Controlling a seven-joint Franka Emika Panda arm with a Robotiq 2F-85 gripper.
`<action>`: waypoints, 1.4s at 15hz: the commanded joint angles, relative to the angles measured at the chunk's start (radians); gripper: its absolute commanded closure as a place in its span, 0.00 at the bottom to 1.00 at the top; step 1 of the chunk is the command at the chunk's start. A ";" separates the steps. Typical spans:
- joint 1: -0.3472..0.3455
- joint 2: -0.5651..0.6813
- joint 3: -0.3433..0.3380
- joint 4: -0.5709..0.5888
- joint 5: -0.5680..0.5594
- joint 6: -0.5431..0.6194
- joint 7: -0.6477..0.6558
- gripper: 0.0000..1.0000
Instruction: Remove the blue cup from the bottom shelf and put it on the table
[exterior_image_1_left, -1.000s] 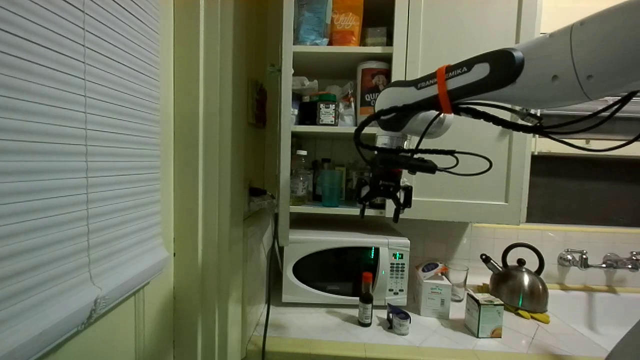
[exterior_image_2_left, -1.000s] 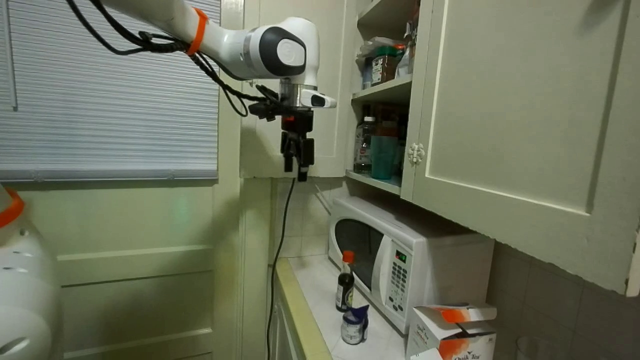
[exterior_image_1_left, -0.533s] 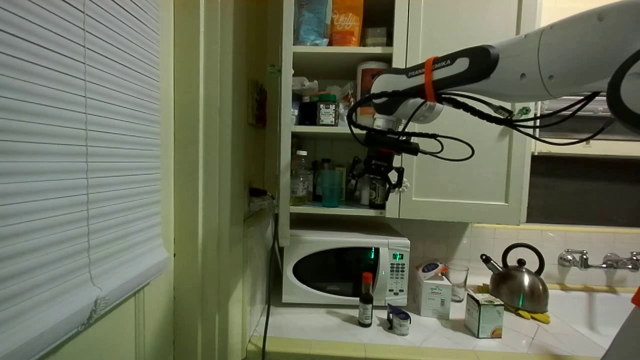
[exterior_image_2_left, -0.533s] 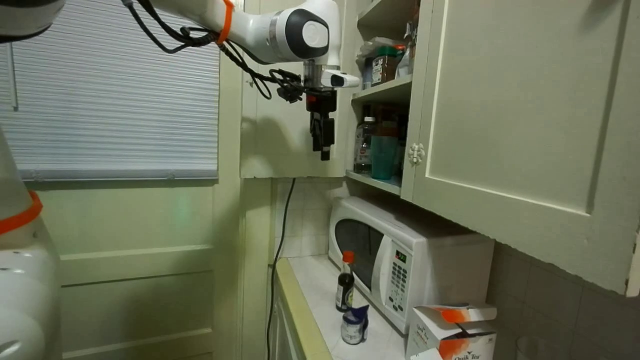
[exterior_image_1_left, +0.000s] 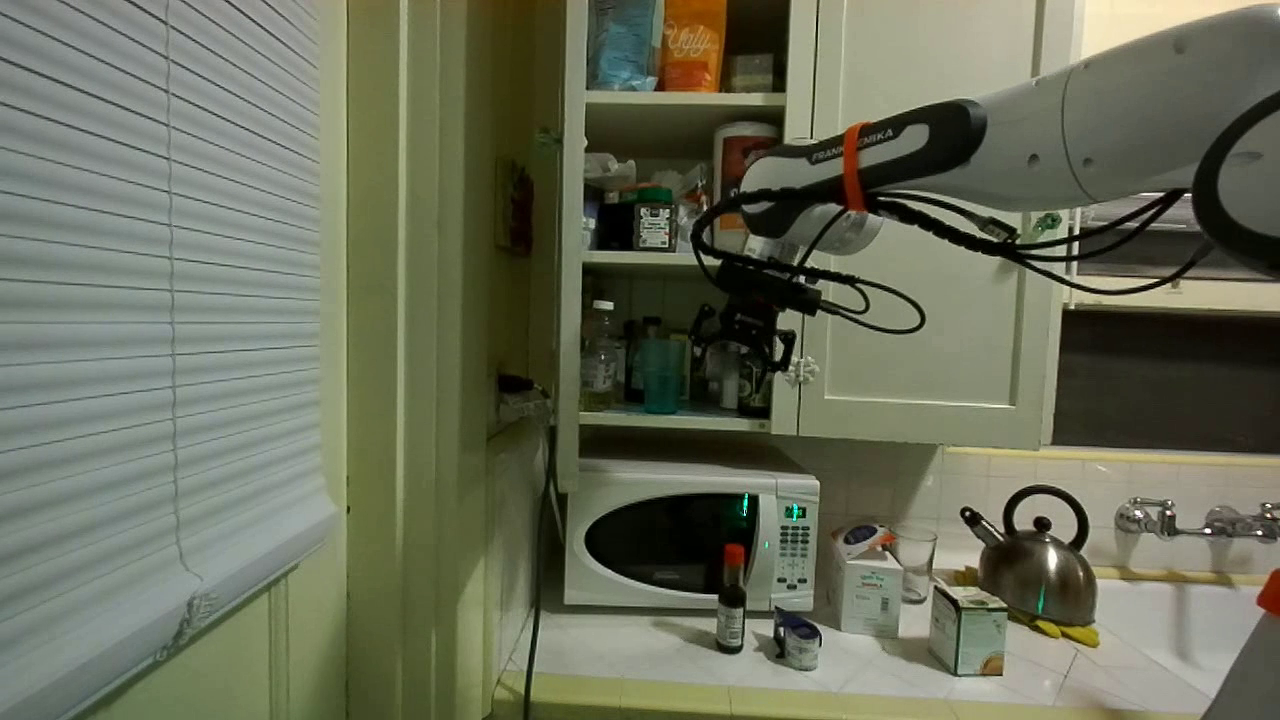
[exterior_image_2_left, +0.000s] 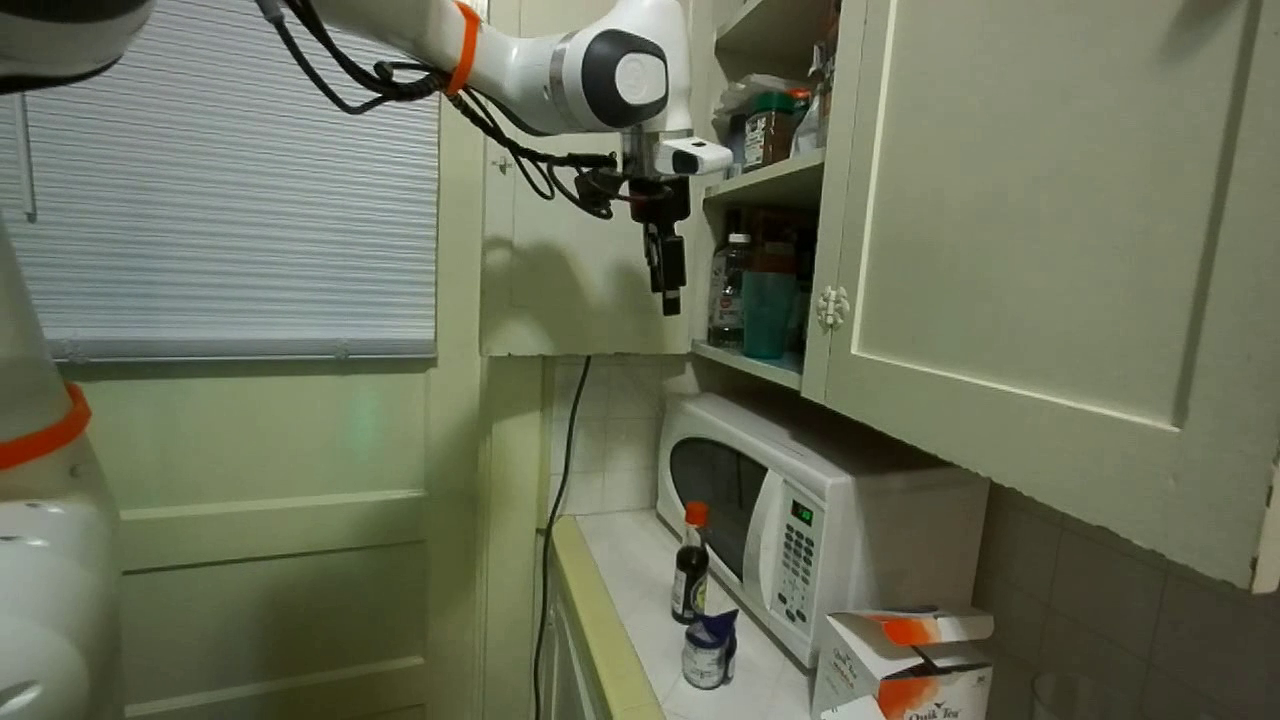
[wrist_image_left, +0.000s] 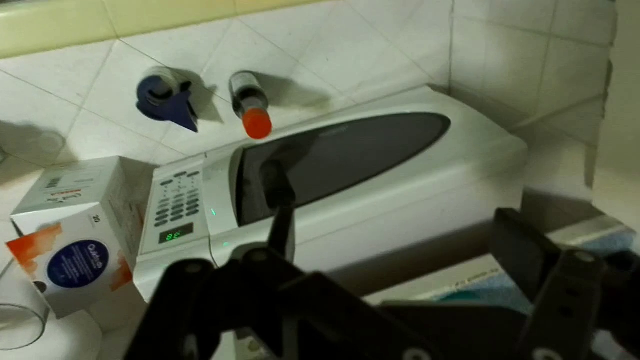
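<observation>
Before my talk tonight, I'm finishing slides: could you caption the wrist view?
Looking down past the open tool at a white microwave, red-capped bottle and tea box on the tiled counter.

Both ext. views, set back, share microwave (exterior_image_1_left: 670, 540) & counter (exterior_image_1_left: 872, 668) w/ wrist cam, nearer, looking down.

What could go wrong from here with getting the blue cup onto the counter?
The open gripper points mostly downward outside the cabinet, so reaching in it might strike the upper shelf above the blue cup. A white-capped bottle stands beside the cup on the bottom shelf and could get knocked. On the counter, a red-capped bottle stands before the microwave; the cup might tip it coming down.
</observation>
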 joint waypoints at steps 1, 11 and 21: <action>0.008 0.084 0.001 0.071 0.027 0.130 0.152 0.00; 0.020 0.236 -0.048 0.216 -0.009 0.465 0.537 0.00; 0.039 0.366 -0.080 0.332 0.010 0.451 0.636 0.00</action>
